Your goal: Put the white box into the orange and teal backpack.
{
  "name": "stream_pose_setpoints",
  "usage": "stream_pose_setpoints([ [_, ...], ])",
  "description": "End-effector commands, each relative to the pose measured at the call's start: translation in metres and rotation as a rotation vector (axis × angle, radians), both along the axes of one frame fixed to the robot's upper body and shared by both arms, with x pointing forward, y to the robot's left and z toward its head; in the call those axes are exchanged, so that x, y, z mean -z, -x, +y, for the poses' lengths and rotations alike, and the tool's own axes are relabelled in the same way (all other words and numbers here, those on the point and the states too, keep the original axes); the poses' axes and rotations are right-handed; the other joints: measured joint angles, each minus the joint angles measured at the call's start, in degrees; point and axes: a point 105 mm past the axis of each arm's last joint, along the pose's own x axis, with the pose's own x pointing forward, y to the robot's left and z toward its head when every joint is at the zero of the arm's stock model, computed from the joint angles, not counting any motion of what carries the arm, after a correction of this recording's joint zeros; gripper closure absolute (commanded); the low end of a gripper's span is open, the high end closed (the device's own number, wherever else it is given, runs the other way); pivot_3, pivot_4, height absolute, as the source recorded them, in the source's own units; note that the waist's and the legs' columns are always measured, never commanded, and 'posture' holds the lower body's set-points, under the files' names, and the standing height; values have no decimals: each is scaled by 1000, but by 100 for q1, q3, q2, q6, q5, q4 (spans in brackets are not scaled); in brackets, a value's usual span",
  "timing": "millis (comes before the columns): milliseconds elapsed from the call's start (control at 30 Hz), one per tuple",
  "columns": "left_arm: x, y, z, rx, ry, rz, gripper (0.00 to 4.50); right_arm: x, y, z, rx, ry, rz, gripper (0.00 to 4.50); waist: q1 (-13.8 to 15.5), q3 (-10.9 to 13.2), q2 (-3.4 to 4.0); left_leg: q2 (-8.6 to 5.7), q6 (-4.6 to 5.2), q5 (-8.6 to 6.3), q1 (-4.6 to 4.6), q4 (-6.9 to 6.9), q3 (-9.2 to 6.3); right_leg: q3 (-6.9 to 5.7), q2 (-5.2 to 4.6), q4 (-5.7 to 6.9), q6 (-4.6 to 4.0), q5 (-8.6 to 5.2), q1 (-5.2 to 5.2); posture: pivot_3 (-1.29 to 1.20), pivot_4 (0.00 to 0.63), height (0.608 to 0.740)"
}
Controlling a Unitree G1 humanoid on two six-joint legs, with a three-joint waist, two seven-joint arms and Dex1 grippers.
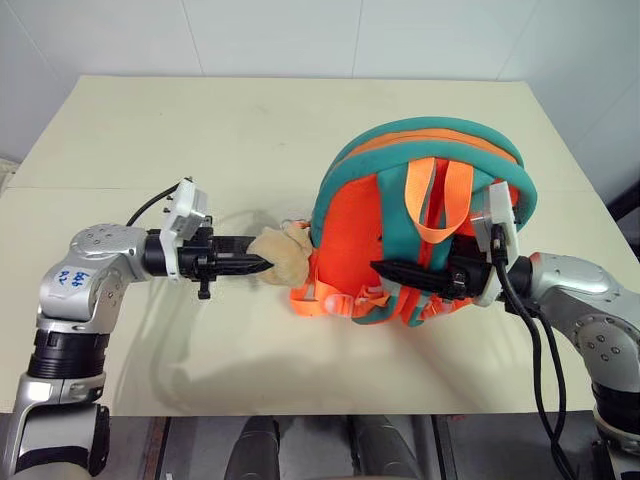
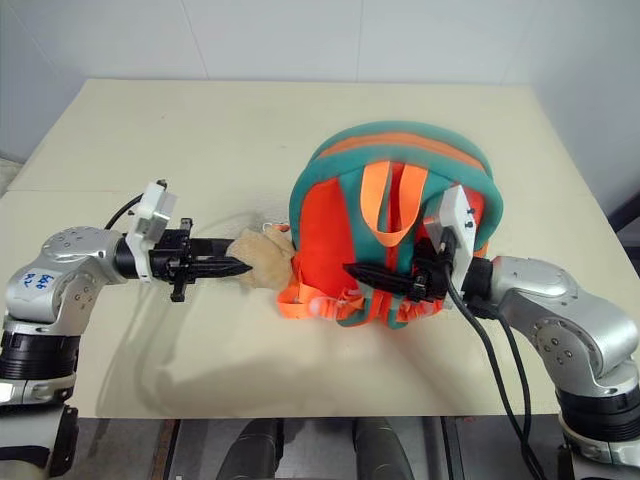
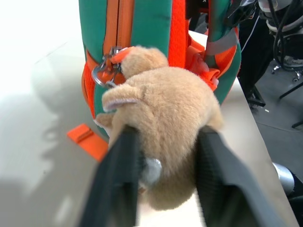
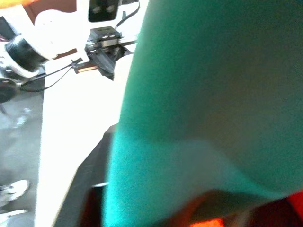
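Head views: the orange and teal backpack (image 1: 420, 225) stands upright right of centre on the cream table (image 1: 200, 130), strap side toward the camera; it looks propped so both arms can work it. The left gripper (image 1: 262, 264), centre-left, reaches level toward the tan plush toy (image 1: 283, 252) hanging at the pack's lower left; the right gripper (image 1: 385, 268) lies across the lower straps, fingertips near the orange webbing (image 1: 320, 300); whether it pinches a strap I cannot tell. Blue handwriting marks the left arm's shell at the left edge; unreadable.

Left wrist view: the two black fingers (image 3: 118, 184) sit either side of the plush toy, spread about it, apparently touching its fur; a loose hold at most. A metal clip (image 3: 103, 73), upper left, ties the toy to the pack.

Right wrist view: teal padding (image 4: 213, 94) crowds the lens; finger spacing unclear; no lettering.

The white box is not to be seen; I judge it possibly already inside.
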Motion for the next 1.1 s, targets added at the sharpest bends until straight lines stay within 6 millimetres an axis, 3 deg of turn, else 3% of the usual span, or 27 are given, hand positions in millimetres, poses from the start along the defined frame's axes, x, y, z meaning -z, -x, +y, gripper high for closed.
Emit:
stream_pose_setpoints([
  [33, -13, 9, 14, -30, -1, -61, 1663, -11, 6, -19, 36, 27, -53, 511, 11, 0, 0, 0, 0, 0, 0, 0, 0, 0, -1, -1, 0, 0, 0, 0, 150, 740],
  [100, -11, 11, 23, -59, -13, -64, 1012, -12, 0, -37, 107, 13, -38, 0, 11, 0, 0, -1, 0, 0, 1, 3, 1, 1, -2, -1, 0, 0, 5, 0, 150, 740],
  [200, -18, 15, 28, -72, 31, -98, 88, -7, -2, -60, 176, 65, -38, 0, 29, 0, 0, -2, 0, 0, 8, 9, 1, 0, -2, -2, 1, 1, 14, 0, 150, 740],
  [233, -21, 16, 30, -80, 49, -95, 37, -5, -1, -68, 194, 87, -36, 0, 40, 0, 0, -2, 1, 0, 8, 9, 1, 0, -2, -3, 1, 2, 15, 0, 150, 740],
  [533, -13, 28, 46, -96, -28, -62, 37, 6, 15, -116, 205, 267, -55, 0, 120, 0, 0, -4, 2, -1, 12, 8, 4, -1, -4, -19, 2, 2, 27, 0, 150, 740],
  [800, -8, 35, 48, -86, -53, -53, 37, 1, 4, -156, 270, 365, -99, 0, 108, 1, 1, -4, 9, -10, 71, -1, 16, 6, -8, -51, 2, 3, 92, 0, 150, 740],
  [1100, -10, 36, 45, -79, -52, -75, 37, -1, 0, -160, 237, 353, -43, 0, 77, 3, 3, -1, 9, -10, 88, -36, 26, 16, -8, -50, -1, 0, 89, 0, 150, 740],
])
